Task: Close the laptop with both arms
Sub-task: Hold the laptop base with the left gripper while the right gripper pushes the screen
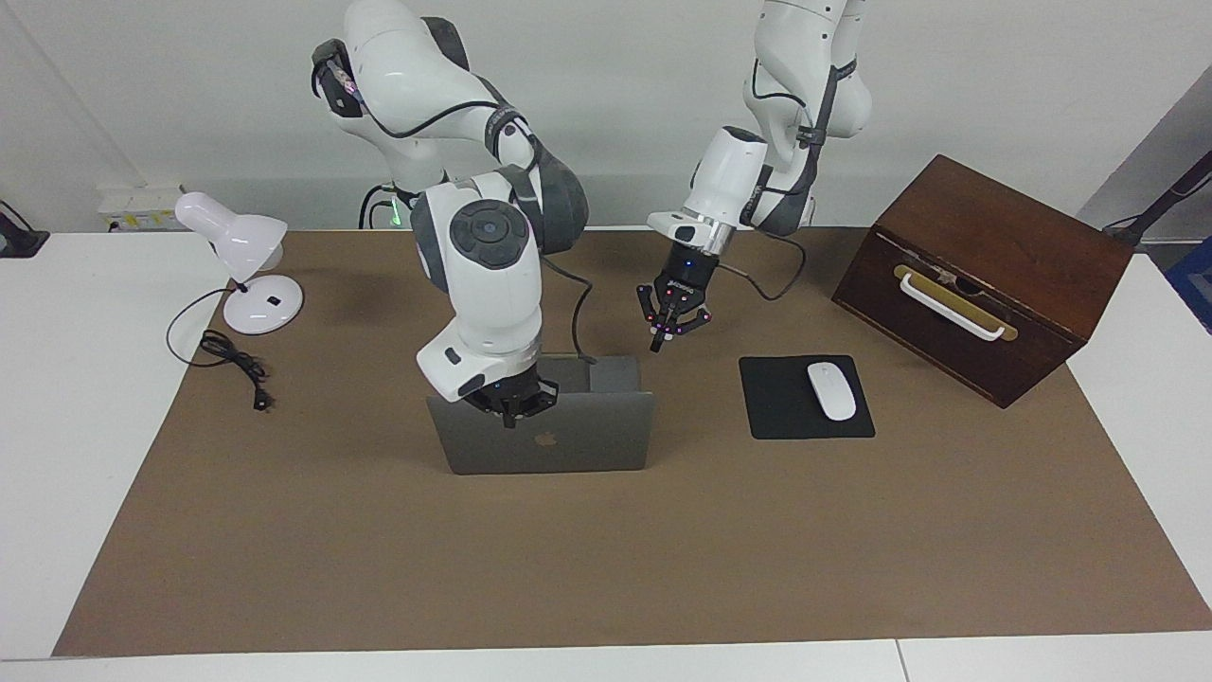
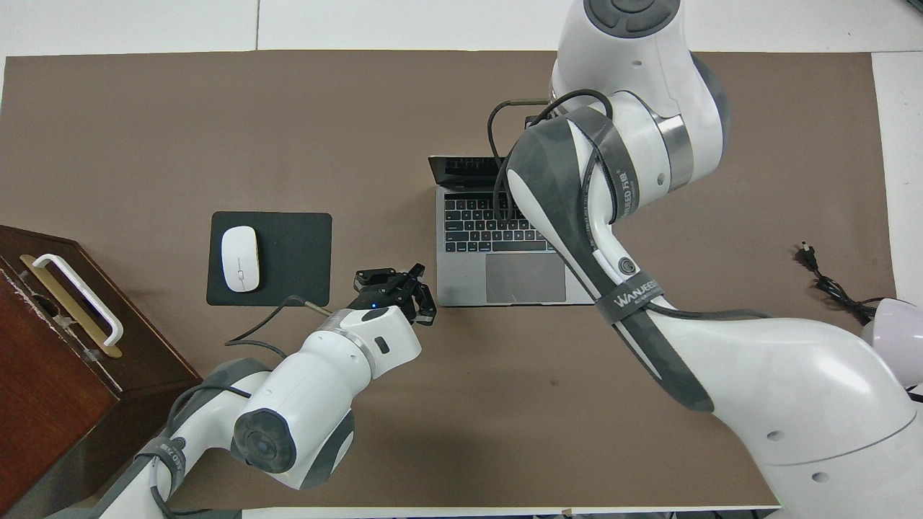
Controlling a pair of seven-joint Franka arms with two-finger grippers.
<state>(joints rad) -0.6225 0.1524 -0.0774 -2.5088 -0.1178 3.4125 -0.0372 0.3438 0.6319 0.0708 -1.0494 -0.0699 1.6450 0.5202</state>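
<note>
The laptop [image 1: 549, 438] stands open at mid-worktop [image 1: 606, 568]. The right hand [image 1: 512, 404], fingers together, empty, rests at the lid's top edge. The left hand [image 1: 670, 322], likewise closed and empty, hovers beside the laptop.

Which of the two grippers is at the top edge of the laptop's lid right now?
The right gripper, on the arm based at the desk lamp's end, sits at the top edge of the laptop lid. The left gripper hangs in the air beside the laptop, apart from it.
</note>
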